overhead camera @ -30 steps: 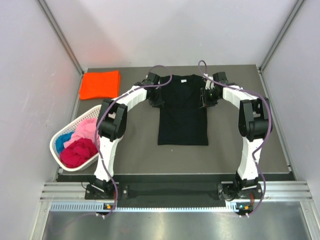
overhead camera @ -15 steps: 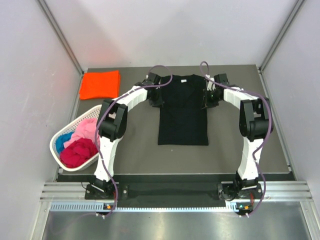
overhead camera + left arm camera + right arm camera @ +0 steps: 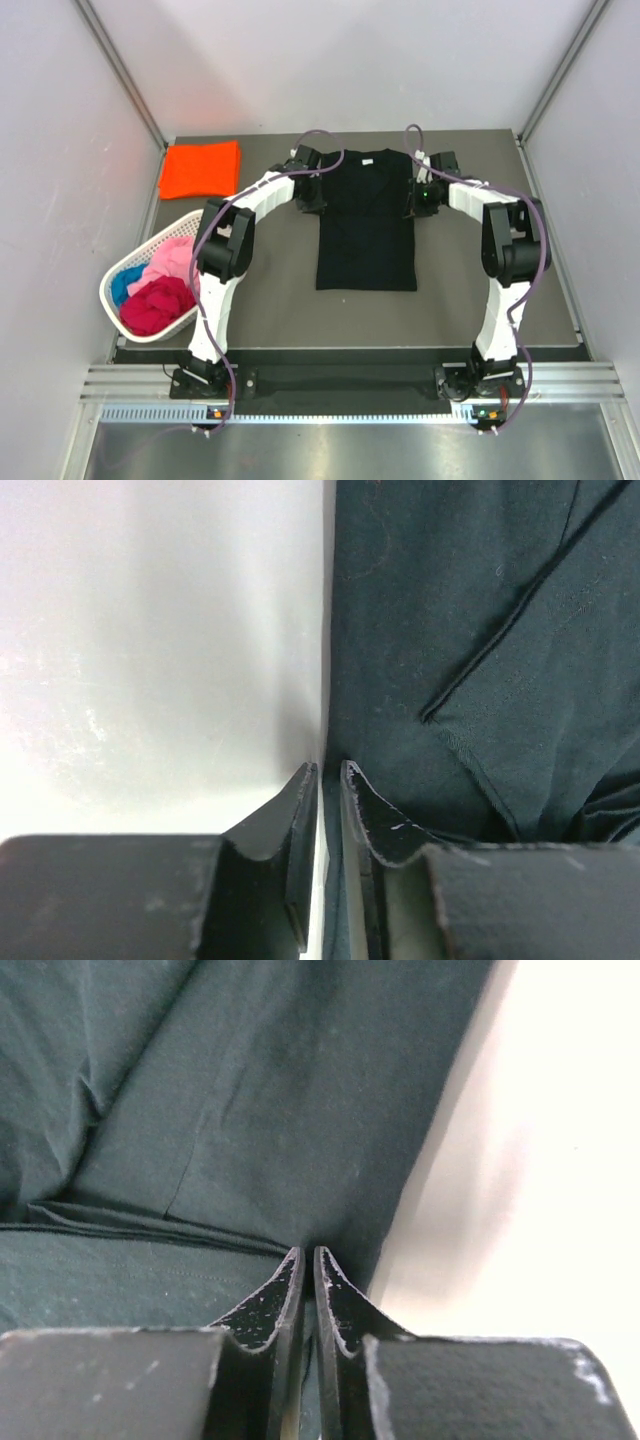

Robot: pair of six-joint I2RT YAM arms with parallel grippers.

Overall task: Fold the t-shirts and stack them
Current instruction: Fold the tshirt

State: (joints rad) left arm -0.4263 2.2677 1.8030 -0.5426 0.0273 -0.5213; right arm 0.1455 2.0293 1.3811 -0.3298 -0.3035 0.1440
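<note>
A plain black cloth t-shirt (image 3: 365,225) lay pinched at both sides.
The left gripper (image 3: 328,780) clenched its left edge, the right gripper (image 3: 307,1260) its right.

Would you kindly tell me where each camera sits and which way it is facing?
Top external: fixed above and behind the bases, looking down on the table; left arm and right arm flank the black t-shirt, orange t-shirt far left.
Left wrist: on the left arm, looking down past its jaws, pinched on the shirt's edge beside bare table.
Right wrist: on the right arm, same downward look, jaws pinched on the opposite edge.
Shared: all three show the black t-shirt.
</note>
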